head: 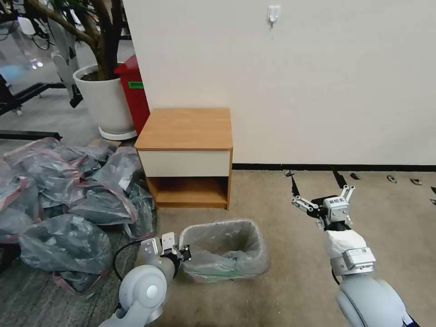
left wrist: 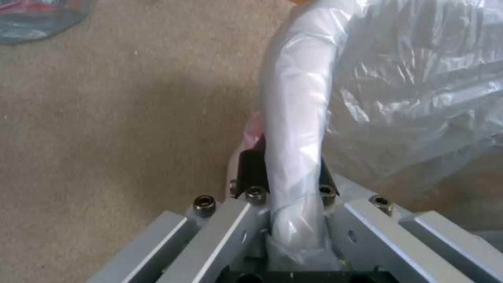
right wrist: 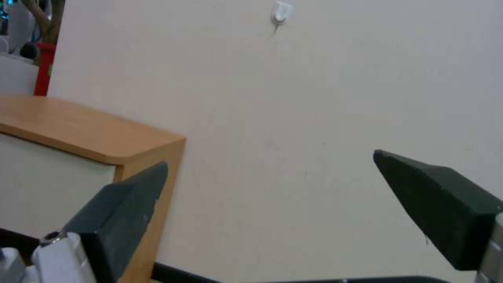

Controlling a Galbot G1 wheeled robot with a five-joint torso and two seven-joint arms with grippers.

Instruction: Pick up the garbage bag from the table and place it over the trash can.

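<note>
The garbage bag (head: 217,237), thin translucent grey plastic, lines the trash can (head: 257,267) on the carpet in front of the table (head: 186,128). Its plastic is folded over the bin's rim. My left gripper (head: 184,253) is at the bin's left rim. In the left wrist view the left gripper (left wrist: 287,167) has a black pad on each side of the wrapped rim (left wrist: 296,98), shut on the garbage bag (left wrist: 414,98). My right gripper (head: 323,195) hangs open to the bin's right, holding nothing. The right gripper (right wrist: 270,161) faces the wall beside the table (right wrist: 78,129).
A heap of grey bags (head: 68,200) covers the floor at the left. A red bin (head: 134,91) and a white planter (head: 102,102) stand behind it. A wall with a hook (head: 273,13) rises behind the table. Bare carpet (head: 281,213) lies right of the bin.
</note>
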